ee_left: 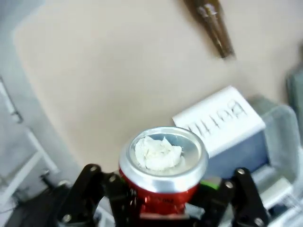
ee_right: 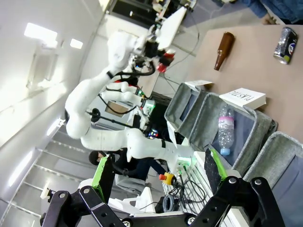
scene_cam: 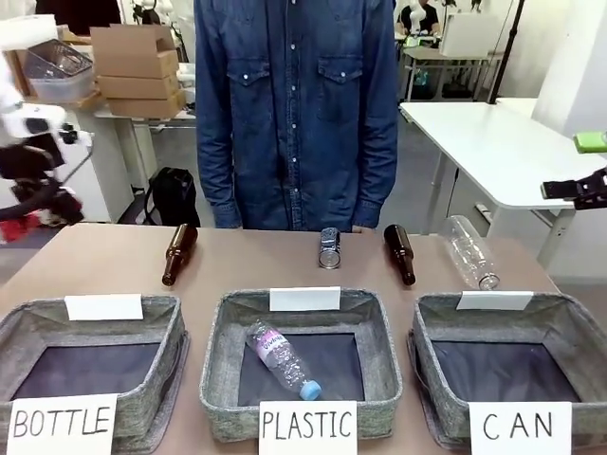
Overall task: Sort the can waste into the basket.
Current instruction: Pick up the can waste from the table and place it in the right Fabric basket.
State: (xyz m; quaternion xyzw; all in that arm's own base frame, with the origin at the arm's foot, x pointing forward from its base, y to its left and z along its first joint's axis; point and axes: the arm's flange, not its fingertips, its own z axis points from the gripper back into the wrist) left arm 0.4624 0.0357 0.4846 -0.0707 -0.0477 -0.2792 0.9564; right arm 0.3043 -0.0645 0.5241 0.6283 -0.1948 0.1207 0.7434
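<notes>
Jaws of the left gripper [ee_left: 163,191] are clamped on the red can [ee_left: 163,161], one black finger on each side of its body. The can's silver top end is turned toward the wrist camera. Beneath the can we see tan tabletop [ee_left: 94,85], with the table's edge running down the left of that view. The far rim of the BOTTLE basket [ee_left: 279,127] and its small white label [ee_left: 220,120] lie just beside the can. In the front view the left arm [scene_cam: 38,133] is raised at the picture's left edge, by the table's far left corner.

The dark can [scene_cam: 329,248] rests near the far edge, right in front of the person [scene_cam: 294,114]. It sits between the left brown bottle [scene_cam: 178,253] and the right brown bottle [scene_cam: 400,253], apart from both. A clear bottle [scene_cam: 469,251] lies close to the far right corner.

The CAN basket [scene_cam: 493,308] sits at the near right, mouth open upward. Its felt rim is close to the PLASTIC basket [scene_cam: 220,322], which holds a blue-capped bottle [scene_cam: 280,358]. Between the baskets' far rims and the row of bottles runs a band of bare tabletop.

We see the right gripper [ee_right: 158,175] with its jaws spread wide, green pads [ee_right: 105,177] facing each other and gripping nothing. In the front view it hangs at the right edge [scene_cam: 574,190], off the table's side.
</notes>
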